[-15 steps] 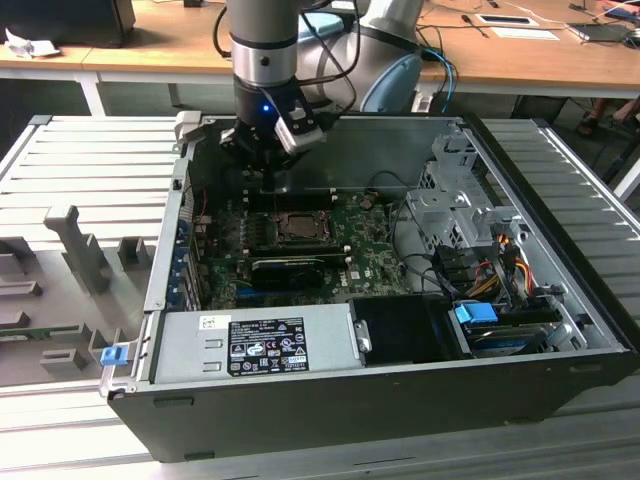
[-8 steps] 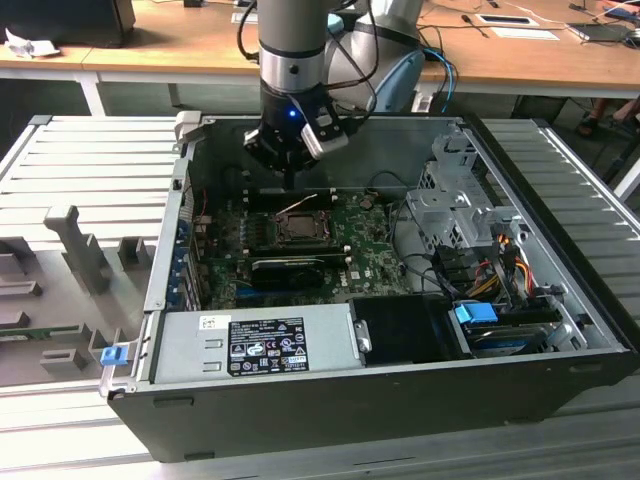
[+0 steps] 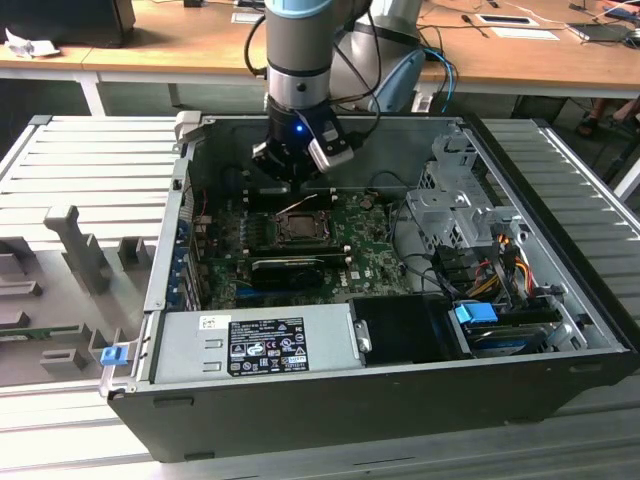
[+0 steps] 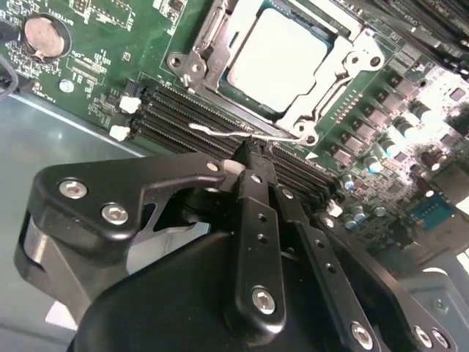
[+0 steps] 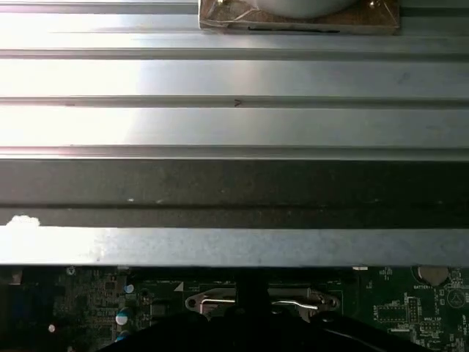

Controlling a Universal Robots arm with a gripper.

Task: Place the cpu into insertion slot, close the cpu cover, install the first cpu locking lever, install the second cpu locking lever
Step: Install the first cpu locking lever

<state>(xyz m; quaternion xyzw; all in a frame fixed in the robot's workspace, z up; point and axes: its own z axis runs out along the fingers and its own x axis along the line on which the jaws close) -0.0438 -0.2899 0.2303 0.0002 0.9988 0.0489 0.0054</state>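
Lying flat in the insertion slot (image 3: pixel 300 225), the cpu (image 4: pixel 275 59) turns its pale metal face straight up out of the board. It is square, so you get no long axis to read; in the second wrist view its edges run parallel to the rows of long black memory slots (image 4: pixel 183 110) beside it. The cpu cover (image 4: pixel 350 53) is down over it, its silver frame ringing the face, which shows through the window.

Along the cover edge nearest the arm runs 1 thin silver lever wire (image 4: pixel 220 132). The gripper (image 4: pixel 256 165) has its 2 fingers pressed together, with the tips right at that wire. You cannot tell whether the wire is caught between them.

The second wrist view gives you this close look, and a coin cell (image 4: pixel 44 37) on the green board off to one side. The first wrist view looks along the board from low down. There you see the cover (image 5: pixel 264 301) as a small silver frame, the dark gripper (image 5: pixel 253 312) in front of it, and the case wall and a ribbed metal surface (image 5: pixel 234 117) beyond.

The exterior view gives you the layout. The gripper (image 3: pixel 285 180) hangs just behind the socket inside the open computer case (image 3: pixel 330 400). Black memory slots lie just in front of the socket, and the grey power supply (image 3: pixel 255 345) sits along the near wall.
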